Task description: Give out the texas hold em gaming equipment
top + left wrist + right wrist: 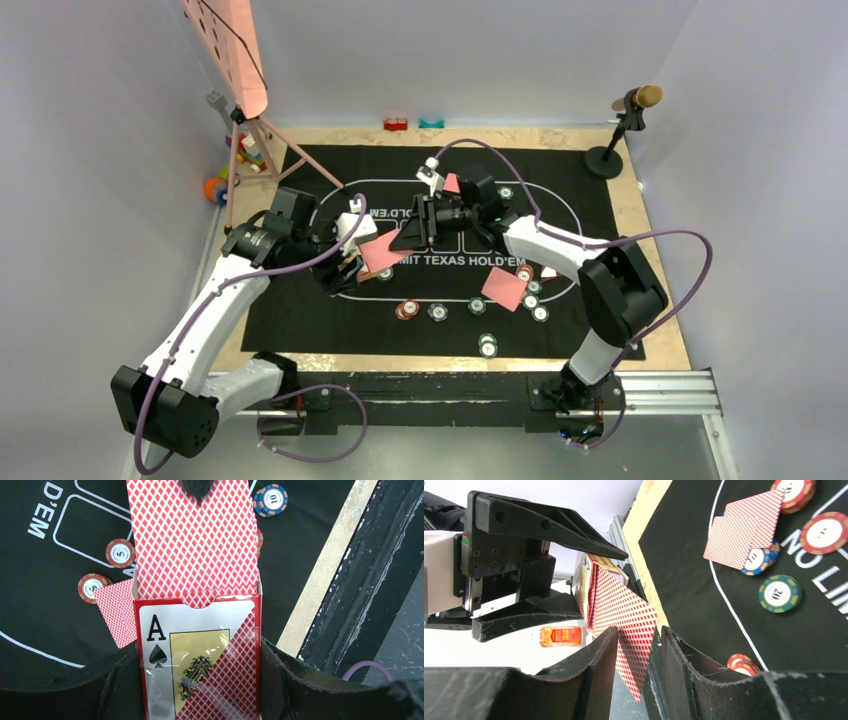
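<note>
My left gripper [350, 250] [200, 680] is shut on a red card box [200, 655] with an ace of spades on its face. Red-backed cards [192, 540] stick out of the box's open top. In the right wrist view, my right gripper [636, 635] [425, 228] stands astride one protruding card [624, 615], its jaws narrowly apart on either side of it. Loose cards [503, 288] [744, 535] [117, 610] lie face down on the black mat [300, 310]. Red chips [406, 309] [120, 552], green chips [780, 593] and blue chips [272, 500] are scattered round them.
A tripod with a pink panel [235, 60] stands at the back left, with toy blocks [240, 160] by its legs. A microphone on a stand [625, 120] is at the back right. Red [396, 124] and teal [431, 123] blocks lie at the far edge.
</note>
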`<state>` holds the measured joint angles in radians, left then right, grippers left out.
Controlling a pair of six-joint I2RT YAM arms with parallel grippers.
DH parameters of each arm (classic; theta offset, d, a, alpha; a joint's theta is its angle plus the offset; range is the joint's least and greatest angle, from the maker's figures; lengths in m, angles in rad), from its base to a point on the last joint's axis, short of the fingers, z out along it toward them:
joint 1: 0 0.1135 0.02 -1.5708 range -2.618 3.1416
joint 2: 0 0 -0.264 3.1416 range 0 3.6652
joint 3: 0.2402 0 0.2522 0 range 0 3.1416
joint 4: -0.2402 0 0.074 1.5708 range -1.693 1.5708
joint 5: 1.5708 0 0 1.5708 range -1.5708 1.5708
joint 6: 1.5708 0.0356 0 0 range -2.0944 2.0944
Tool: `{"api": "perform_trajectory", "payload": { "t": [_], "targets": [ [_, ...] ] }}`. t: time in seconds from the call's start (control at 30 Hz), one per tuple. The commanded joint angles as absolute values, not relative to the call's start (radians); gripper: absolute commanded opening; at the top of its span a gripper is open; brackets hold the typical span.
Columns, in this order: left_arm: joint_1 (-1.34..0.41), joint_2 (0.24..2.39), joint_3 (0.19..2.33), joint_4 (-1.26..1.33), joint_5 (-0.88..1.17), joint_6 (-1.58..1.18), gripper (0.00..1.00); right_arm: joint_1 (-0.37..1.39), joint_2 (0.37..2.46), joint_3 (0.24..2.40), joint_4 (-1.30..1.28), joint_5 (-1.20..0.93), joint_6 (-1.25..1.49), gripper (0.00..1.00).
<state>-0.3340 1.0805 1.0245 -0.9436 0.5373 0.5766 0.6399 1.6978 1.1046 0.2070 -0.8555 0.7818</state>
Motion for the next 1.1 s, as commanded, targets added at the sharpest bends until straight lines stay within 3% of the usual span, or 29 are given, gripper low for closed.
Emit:
{"api": "perform_trajectory", "payload": {
  "t": [0.0,0.27,0.37,0.57,0.63,1.07],
  "targets": [
    [-0.328,1.054,1.049,-0.901,0.575,0.572,0.0,0.603,1.633,1.085,0.196,-0.861,0.748,0.41],
    [-0.328,1.049,1.043,-0.9,0.576,0.574,0.0,0.582,1.601,1.089,0.151,-0.852,0.72,0.41],
    [-0.328,1.048,1.042,-0.9,0.576,0.574,0.0,0.574,1.587,1.096,0.134,-0.85,0.713,0.37],
    [-0.328,1.044,1.039,-0.9,0.576,0.574,0.0,0.556,1.567,1.11,0.083,-0.833,0.689,0.06],
    [-0.328,1.042,1.037,-0.9,0.575,0.575,0.0,0.542,1.552,1.111,0.073,-0.83,0.683,0.0],
    [-0.328,1.043,1.026,-0.898,0.568,0.578,0.0,0.464,1.461,1.128,0.056,-0.852,0.694,0.0]
  ]
}}
